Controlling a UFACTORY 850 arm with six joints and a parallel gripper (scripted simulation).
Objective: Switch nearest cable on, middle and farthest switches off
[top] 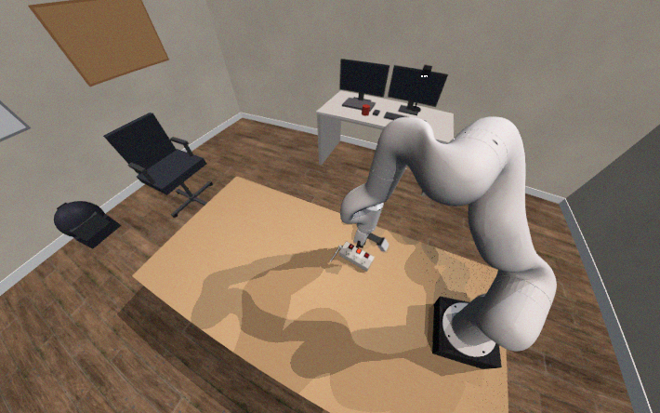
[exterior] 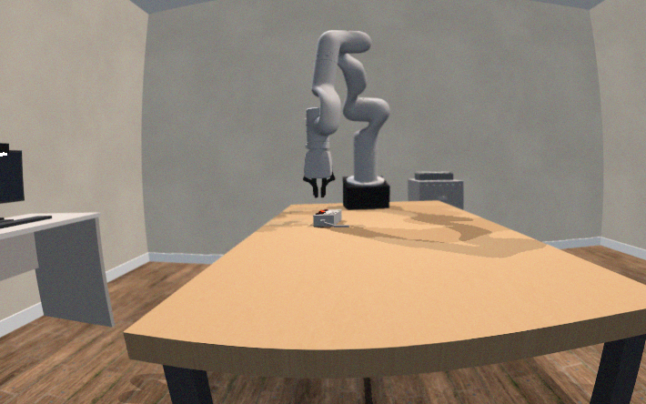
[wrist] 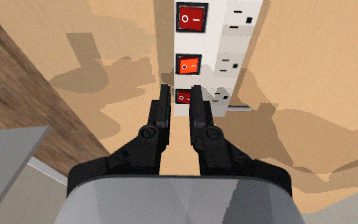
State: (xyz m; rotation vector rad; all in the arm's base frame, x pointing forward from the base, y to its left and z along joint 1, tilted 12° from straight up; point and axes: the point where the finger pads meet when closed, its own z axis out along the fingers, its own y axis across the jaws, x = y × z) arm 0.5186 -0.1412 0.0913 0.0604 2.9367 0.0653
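Observation:
The white power strip (top: 357,265) (exterior: 324,220) (wrist: 206,42) lies flat, switches up, on the table (top: 218,219) (exterior: 333,305). Its cable (top: 335,254) (exterior: 338,226) (wrist: 241,108) comes from one end. The switch nearest the cable (top: 350,246) (wrist: 183,97) is dark red, unlit. The middle switch (top: 358,251) (wrist: 189,65) glows orange, lit. The farthest switch (top: 366,255) (wrist: 191,18) is dark red, unlit. My gripper (exterior: 318,196) (wrist: 180,97) points down above the strip, not touching it. Its fingers stand a narrow gap apart with nothing between them; in the wrist view they partly overlap the cable-end switch.
The robot's black base (top: 467,361) (exterior: 366,194) stands at one end of the table. A white desk (top: 328,131) (exterior: 71,276) with monitors and an office chair (top: 170,170) stand away from the table. The arm's shadows fall across the table top.

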